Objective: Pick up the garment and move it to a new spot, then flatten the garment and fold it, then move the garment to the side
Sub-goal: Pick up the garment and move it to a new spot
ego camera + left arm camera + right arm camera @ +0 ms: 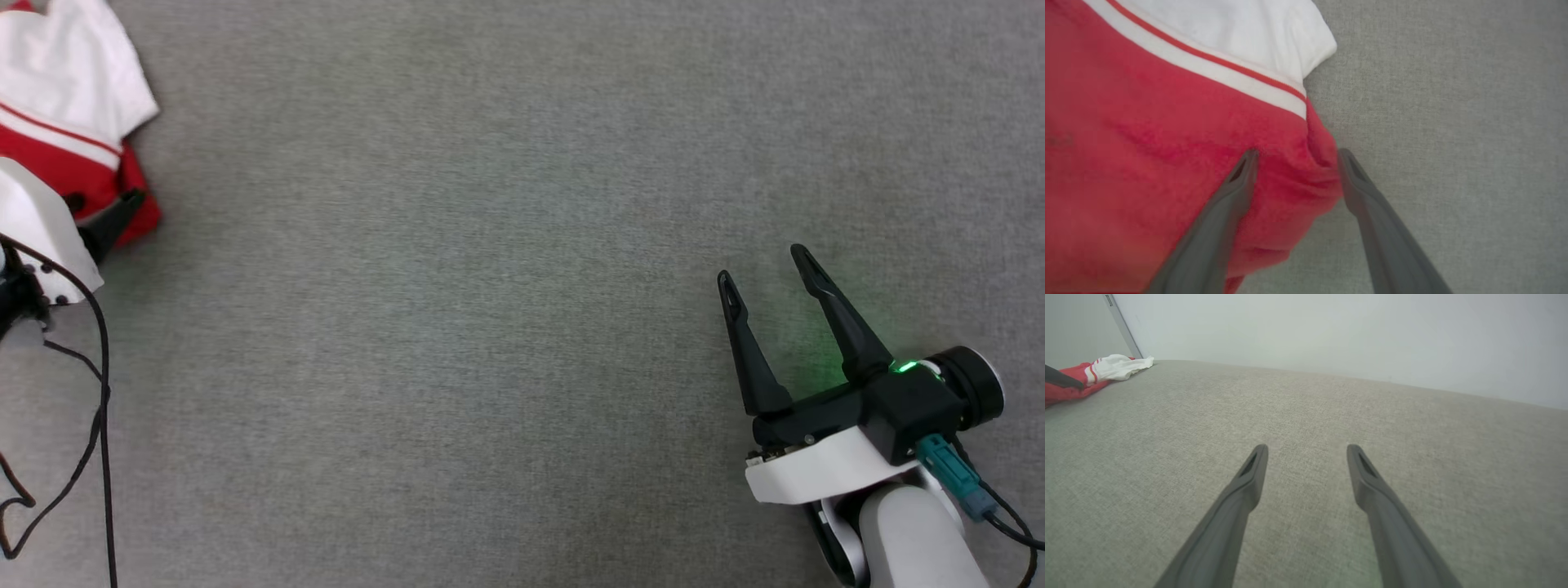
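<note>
The garment, red with a white sleeve and striped trim, lies bunched at the far upper left of the grey surface in the head view. My left gripper stands open right over its red edge, one finger above the fabric and the other over the bare grey surface, with a bulging fold between them. One dark left finger pokes out from under the white forearm cover. My right gripper is open and holds nothing, low on the right, far from the garment.
A grey fabric surface spreads across the whole middle. Black cables hang along the left arm. A pale wall rises behind the surface's far edge in the right wrist view.
</note>
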Motion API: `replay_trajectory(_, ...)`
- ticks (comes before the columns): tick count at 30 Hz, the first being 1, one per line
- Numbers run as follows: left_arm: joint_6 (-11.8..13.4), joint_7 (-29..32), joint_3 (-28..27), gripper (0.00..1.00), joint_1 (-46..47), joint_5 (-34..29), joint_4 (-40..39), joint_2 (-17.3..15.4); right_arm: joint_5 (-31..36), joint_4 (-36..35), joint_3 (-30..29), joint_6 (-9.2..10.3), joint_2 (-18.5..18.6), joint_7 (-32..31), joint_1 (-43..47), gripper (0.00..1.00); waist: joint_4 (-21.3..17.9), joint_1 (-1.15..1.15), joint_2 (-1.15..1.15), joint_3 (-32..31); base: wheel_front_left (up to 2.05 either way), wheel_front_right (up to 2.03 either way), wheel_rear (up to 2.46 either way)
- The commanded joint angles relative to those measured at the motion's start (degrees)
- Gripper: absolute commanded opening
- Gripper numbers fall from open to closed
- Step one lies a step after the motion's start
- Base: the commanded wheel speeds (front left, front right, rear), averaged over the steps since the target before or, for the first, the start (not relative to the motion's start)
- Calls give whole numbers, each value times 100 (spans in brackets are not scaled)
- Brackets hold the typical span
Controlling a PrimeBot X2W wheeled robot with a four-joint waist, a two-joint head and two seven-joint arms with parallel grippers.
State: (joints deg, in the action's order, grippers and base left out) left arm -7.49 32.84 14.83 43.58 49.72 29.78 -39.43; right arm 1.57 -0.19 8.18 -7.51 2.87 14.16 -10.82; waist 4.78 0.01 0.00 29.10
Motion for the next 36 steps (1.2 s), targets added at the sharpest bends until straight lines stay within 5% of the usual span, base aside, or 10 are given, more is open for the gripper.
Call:
replay_trajectory(1, 1, 27, 7, 100, 35, 17, 21, -44, -22, -24, 4, 4, 1, 31, -90, 100, -88, -1, 0, 89, 0, 0, 0)
replay_trajectory(7, 122, 659, 222, 100, -9, 65, 503, -7, 7, -32, -44, 4, 2, 45, -103, 100, -120, -1, 0, 159, 0, 0, 0)
replay_trajectory(8, 153, 715, 204, 16, -17, 128, 591, 34, 11, -30, -47, 4, 2, 46, -111, 100, -121, -1, 0, 157, 0, 0, 0)
replay_trajectory(9, 174, 753, 170, 0, -26, 193, 664, 82, 25, -30, -67, 4, 2, 49, -106, 100, -120, -1, 0, 150, 0, 0, 0)
replay_trajectory(18, 55, -521, -119, 0, 6, 148, 665, 30, -5, 114, -200, 4, 2, 54, -16, 100, -44, -1, 0, -172, 0, 0, 0)
replay_trajectory(28, 28, -2492, 124, 0, -452, -657, 42, -152, -303, 546, -320, 4, 1, 90, 338, 100, -71, -1, 0, -1473, 0, 0, 0)
replay_trajectory(36, 87, -2702, 541, 0, -752, -993, -884, 89, -504, 724, -353, 4, -1, 102, 541, 100, -302, -1, 0, -2047, 0, 0, 0)
